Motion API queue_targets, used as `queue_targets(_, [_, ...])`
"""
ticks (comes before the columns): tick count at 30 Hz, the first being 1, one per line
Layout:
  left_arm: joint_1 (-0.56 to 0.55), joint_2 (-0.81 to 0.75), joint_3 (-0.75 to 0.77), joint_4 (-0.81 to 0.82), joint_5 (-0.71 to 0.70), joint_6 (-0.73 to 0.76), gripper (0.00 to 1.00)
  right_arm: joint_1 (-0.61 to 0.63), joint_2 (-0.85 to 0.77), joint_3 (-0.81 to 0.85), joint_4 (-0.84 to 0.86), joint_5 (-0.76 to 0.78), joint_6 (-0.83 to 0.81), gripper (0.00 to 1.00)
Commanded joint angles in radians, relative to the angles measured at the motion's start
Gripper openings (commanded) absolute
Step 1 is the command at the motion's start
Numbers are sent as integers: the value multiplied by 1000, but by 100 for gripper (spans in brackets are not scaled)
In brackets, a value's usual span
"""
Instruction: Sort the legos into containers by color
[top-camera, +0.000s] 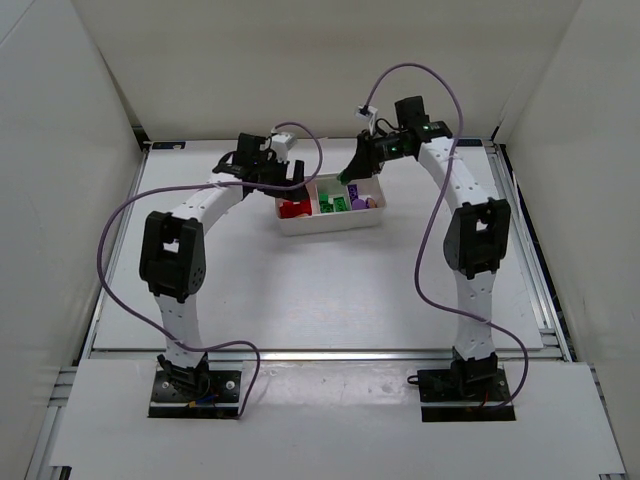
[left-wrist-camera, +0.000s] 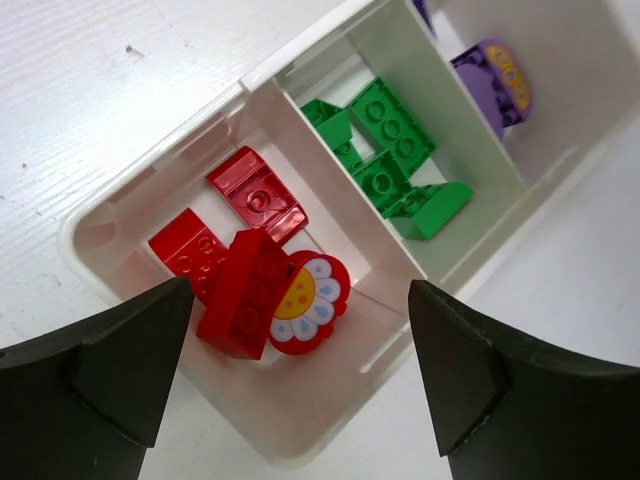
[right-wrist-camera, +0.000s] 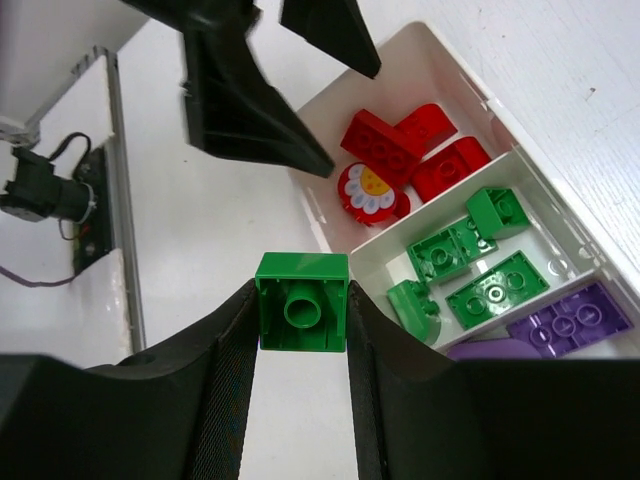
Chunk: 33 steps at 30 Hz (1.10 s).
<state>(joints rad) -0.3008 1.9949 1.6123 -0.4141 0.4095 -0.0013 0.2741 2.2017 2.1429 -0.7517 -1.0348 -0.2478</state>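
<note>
The white tray (top-camera: 330, 226) lies at mid-table, its three containers side by side. Red legos (left-wrist-camera: 245, 290), one a round flower piece (left-wrist-camera: 305, 300), fill the left container. Green legos (left-wrist-camera: 395, 150) lie in the middle one and purple legos (left-wrist-camera: 495, 85) in the right one. My left gripper (left-wrist-camera: 300, 370) hangs open over the red container's near corner, with nothing between its fingers. My right gripper (right-wrist-camera: 300, 300) is shut on a square green lego (right-wrist-camera: 302, 285), held hollow side up above the table beside the tray (right-wrist-camera: 500, 100), near the green container (right-wrist-camera: 470, 270).
White enclosure walls stand to the left, right and back of the table. Purple cables (top-camera: 130, 210) loop from both arms. A metal rail (top-camera: 535, 260) runs along the table's right edge. The left gripper's black fingers (right-wrist-camera: 250, 100) show at the top of the right wrist view.
</note>
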Motion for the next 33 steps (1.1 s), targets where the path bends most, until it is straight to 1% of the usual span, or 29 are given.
queue_targets(1, [28,-157,-61,197,80,-78,99,37,45,60,-12,65,-59,0])
queue_targets(6, [42,-231,-31,173,69,-105,99,89,114,101,11,235,-65,0])
queue_targets(7, [45,-243,-31,149,49,-92,99,92,122,103,17,293,-70,0])
queue_targets(8, [45,-270,-32,103,-21,-48,100,117,145,106,23,376,-88,0])
queue_targets(10, [52,-294,-40,88,-35,-29,99,120,162,104,25,421,-93,1])
queue_targets(12, [64,-324,-72,81,-58,-23,99,129,174,104,26,450,-99,5])
queue_targets(15, [78,-343,-101,49,-104,-8,99,145,188,92,29,493,-125,38])
queue_targets(16, [80,-347,-104,38,-116,-6,99,148,193,91,29,499,-127,51])
queue_targets(17, [89,-347,-114,20,-120,-8,99,146,194,91,29,505,-125,57])
queue_targets(18, [94,-346,-115,11,-123,-9,99,148,197,91,32,506,-123,67])
queue_targets(19, [98,-340,-115,-1,-161,-31,100,148,196,89,32,507,-122,83])
queue_targets(22, [112,-324,-97,-72,-205,-32,99,149,181,83,38,499,-120,99])
queue_targets(25, [144,-347,-129,-78,-225,-42,99,148,133,81,38,492,-114,99])
queue_targets(28, [169,-366,-156,-87,-227,-31,99,126,41,60,41,473,-87,99])
queue_targets(29, [173,-380,-166,-89,-218,-25,99,120,-15,48,46,458,-58,99])
queue_targets(32, [183,-403,-196,-103,-140,21,100,77,-106,-26,41,432,-50,99])
queue_targets(33, [175,-409,-206,-101,-130,23,99,65,-165,-50,38,433,-54,99])
